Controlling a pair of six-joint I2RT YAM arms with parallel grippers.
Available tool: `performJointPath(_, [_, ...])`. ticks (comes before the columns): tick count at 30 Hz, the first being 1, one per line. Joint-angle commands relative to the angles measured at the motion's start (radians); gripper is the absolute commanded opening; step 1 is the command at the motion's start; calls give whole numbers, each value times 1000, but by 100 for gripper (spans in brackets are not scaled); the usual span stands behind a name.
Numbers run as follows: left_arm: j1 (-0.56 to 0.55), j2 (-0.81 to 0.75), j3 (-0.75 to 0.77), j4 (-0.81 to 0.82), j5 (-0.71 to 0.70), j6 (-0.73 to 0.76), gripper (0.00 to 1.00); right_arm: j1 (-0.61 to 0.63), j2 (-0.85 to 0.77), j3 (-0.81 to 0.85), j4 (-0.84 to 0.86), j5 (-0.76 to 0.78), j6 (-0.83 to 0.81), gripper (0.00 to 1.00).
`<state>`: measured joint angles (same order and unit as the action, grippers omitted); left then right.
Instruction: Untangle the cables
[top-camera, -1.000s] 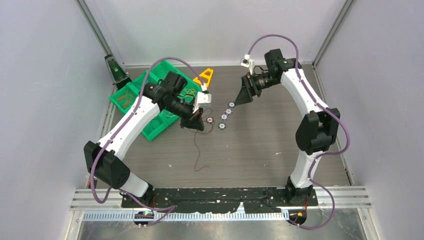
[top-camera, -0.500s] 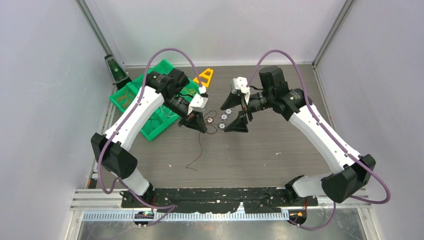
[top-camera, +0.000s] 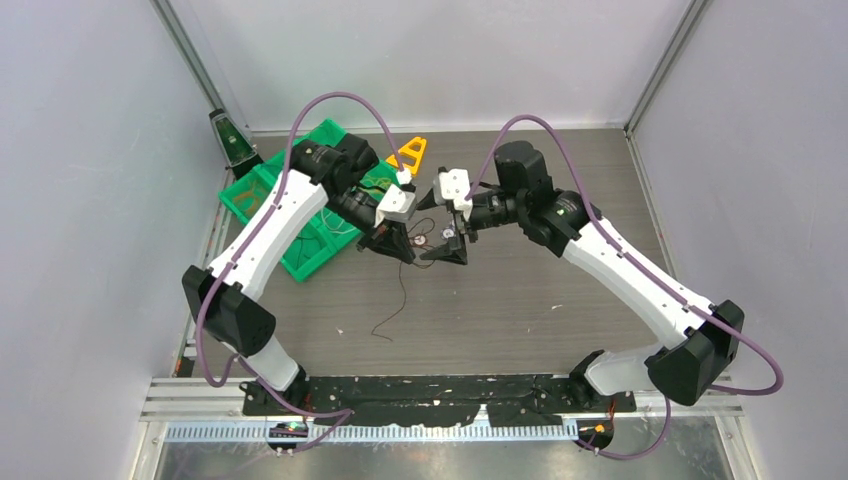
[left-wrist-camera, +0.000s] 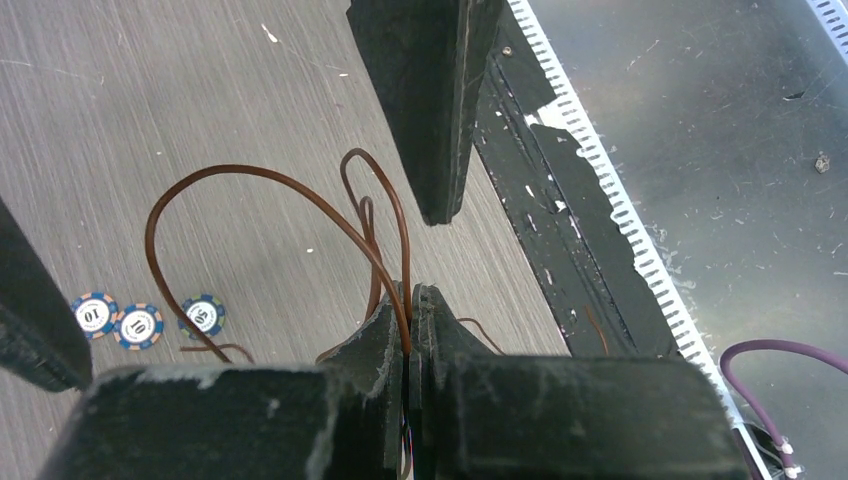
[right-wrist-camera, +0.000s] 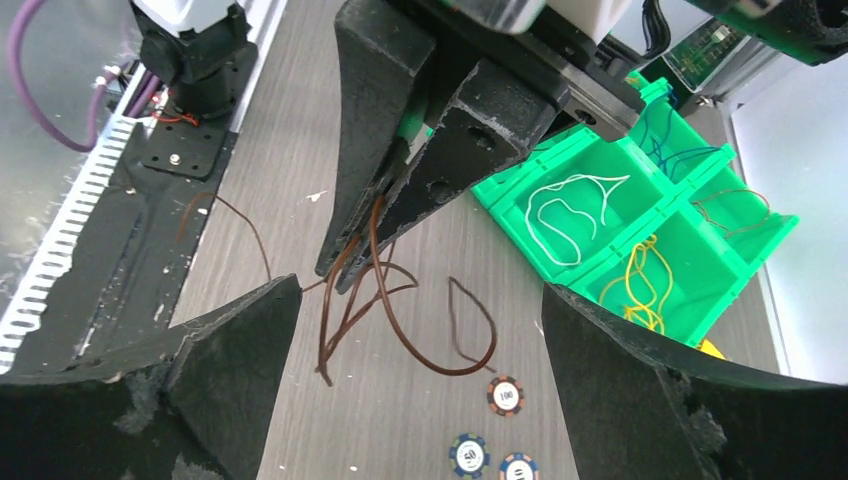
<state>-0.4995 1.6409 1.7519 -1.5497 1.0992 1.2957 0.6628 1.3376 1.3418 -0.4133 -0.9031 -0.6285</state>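
Brown cables (left-wrist-camera: 270, 180): thin glossy strands, one tail trailing on the surface (top-camera: 520, 300) toward the bases, the loops rising into the left pincer (left-wrist-camera: 411, 300), which is clamped shut on them. Right pincer (right-wrist-camera: 420, 300) is spread wide, its fingers straddling the loops, no visible contact. Beyond sit chips (right-wrist-camera: 505, 394), then more cables (right-wrist-camera: 640, 285) (white, yellow, blue, brown) coiled in separate compartments of the green bin (right-wrist-camera: 530, 250).
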Motion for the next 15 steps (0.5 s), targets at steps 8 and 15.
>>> performJointPath(8, [64, -20, 68, -38, 48, -113, 0, 45, 44, 19, -56, 20, -174, 42])
performJointPath(15, [99, -177, -106, 297, -35, -391, 0, 48, 97, 78, -105, 79, -107, 6])
